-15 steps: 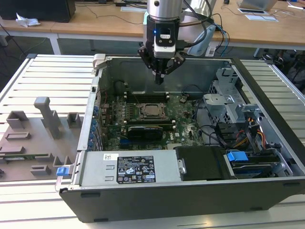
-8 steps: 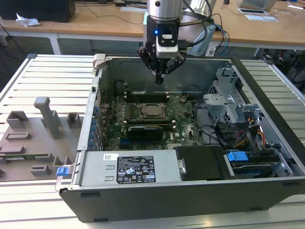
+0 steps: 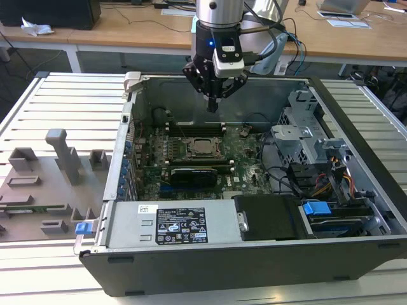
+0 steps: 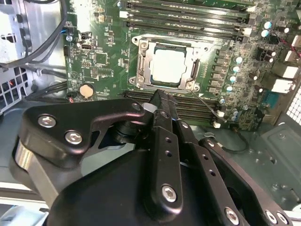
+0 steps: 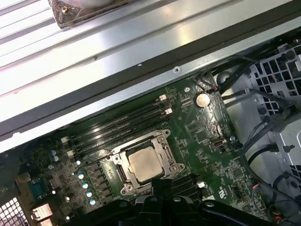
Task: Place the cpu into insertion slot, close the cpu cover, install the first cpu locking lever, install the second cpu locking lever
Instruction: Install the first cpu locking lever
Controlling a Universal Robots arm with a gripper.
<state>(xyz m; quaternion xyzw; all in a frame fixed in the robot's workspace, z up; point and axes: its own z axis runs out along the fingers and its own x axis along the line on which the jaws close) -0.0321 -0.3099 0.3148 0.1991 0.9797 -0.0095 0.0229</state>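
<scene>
Computer case [image 3: 254, 267] lying open on a slatted table [image 3: 63, 95]. Mid-frame in the exterior view, the chip [image 3: 204, 147] lies flat on the green board [image 3: 248, 159], square, edges parallel to the memory slots [image 3: 196, 130] just above it. In the second wrist view a metal cover [image 4: 142, 68] frames it. The claw [image 3: 213, 107] hangs clenched above, holding nothing. Drive cage [image 3: 299, 136] at right; black printed label [image 3: 181, 223] lower centre.

A pale, slatted metal counter [image 3: 57, 101] carries an open black computer case [image 3: 254, 267] lying on its side (its inside faces up). Just beside the case, toward the exterior view's left, a flat grey fixture board [image 3: 38, 190] with raised grey blocks rests on the slats.
</scene>
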